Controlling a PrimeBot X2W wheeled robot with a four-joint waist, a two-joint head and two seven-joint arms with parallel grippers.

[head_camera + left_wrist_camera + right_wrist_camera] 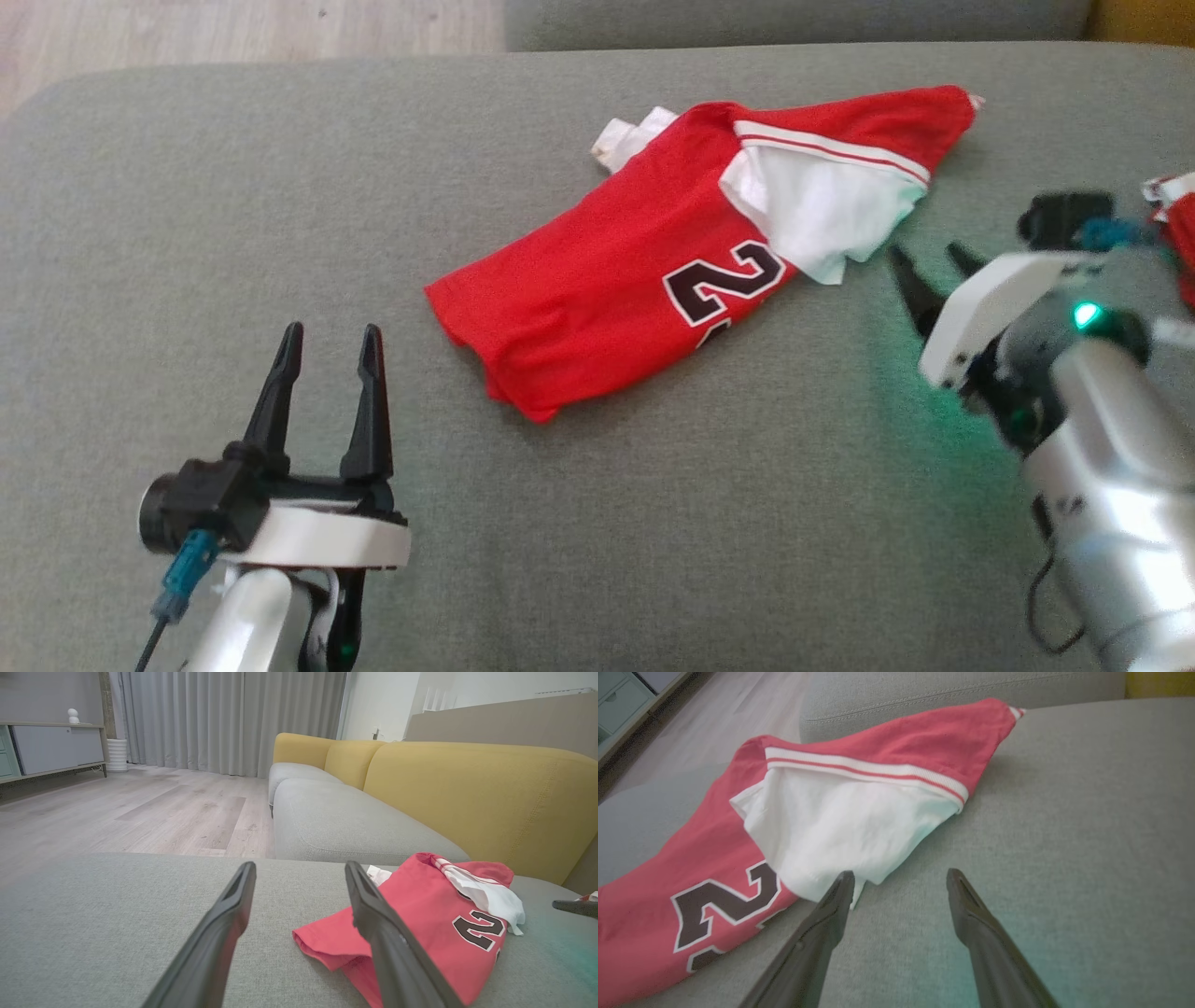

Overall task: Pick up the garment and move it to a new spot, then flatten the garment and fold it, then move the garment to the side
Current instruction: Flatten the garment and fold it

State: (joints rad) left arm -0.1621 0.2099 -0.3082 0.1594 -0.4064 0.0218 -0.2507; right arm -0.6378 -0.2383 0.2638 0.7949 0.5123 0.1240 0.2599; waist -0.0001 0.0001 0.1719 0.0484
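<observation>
The garment [653, 271] is a red jersey with a white sleeve and a dark number, lying folded and slanted on the grey sofa cushion [653, 513]; it also shows as the garment [420, 924] and the garment [714, 872]. My right gripper [929, 259] stands open just right of the white sleeve [840, 830], nothing between its fingers. In the right wrist view my right gripper [900, 879] hovers at the sleeve's edge. My left gripper [331, 341] is open at the lower left, apart from the jersey; the left gripper [299, 870] points past the garment's hem.
A second red and white cloth [1176, 224] lies at the right edge, behind my right arm. Another grey cushion [345, 826] and yellow backrests [467, 793] stand beyond. Wooden floor [131, 812] lies past the cushion's far-left edge.
</observation>
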